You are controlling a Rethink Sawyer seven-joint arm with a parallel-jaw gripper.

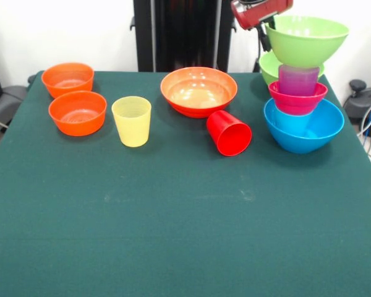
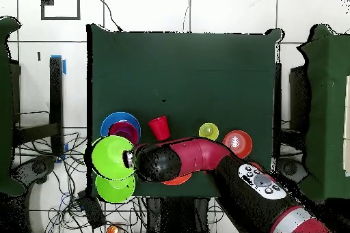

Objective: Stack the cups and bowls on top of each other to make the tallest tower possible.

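A lime green bowl [image 1: 307, 38] is in the air behind the tower [image 1: 300, 105]; the gripper [image 1: 260, 13] holds it by its rim

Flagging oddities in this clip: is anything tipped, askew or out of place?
Yes. The red cup lies on its side before the wide orange bowl, mouth toward the camera. The yellow cup stands upright.

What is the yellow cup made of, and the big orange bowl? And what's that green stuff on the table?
The yellow cup looks like thin plastic, slightly see-through and dull. The wide orange bowl looks like glossy plastic: light glints inside it. The table cover looks like dark green cloth or felt, matte with faint marks.
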